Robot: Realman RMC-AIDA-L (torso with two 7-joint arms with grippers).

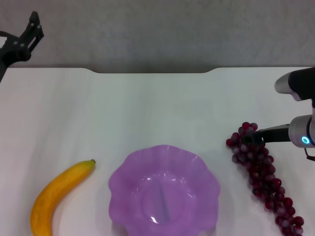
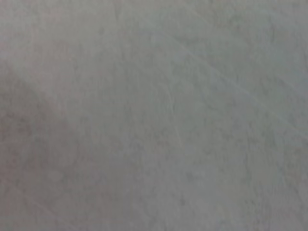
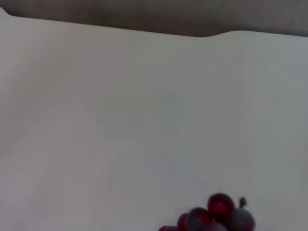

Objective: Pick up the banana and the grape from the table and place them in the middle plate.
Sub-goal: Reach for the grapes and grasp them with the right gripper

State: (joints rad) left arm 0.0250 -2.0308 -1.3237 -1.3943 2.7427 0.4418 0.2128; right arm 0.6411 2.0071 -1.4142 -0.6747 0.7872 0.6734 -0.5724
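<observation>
The banana [image 1: 56, 196] lies on the white table [image 1: 157, 108] at the front left, its dark tip pointing toward the plate. The purple scalloped middle plate [image 1: 147, 162] stands at the front centre and holds nothing. The grape bunch [image 1: 266, 184] lies on the table at the right, running toward the front right corner. My right gripper [image 1: 248, 137] reaches in from the right edge and sits at the bunch's far end. A few grapes [image 3: 216, 216] show in the right wrist view. My left gripper [image 1: 35, 24] is raised at the far left, open and empty.
The table's far edge has a notch [image 1: 152, 72] with a grey wall behind it. The left wrist view shows only a plain grey surface. Bare tabletop lies between the plate and the far edge.
</observation>
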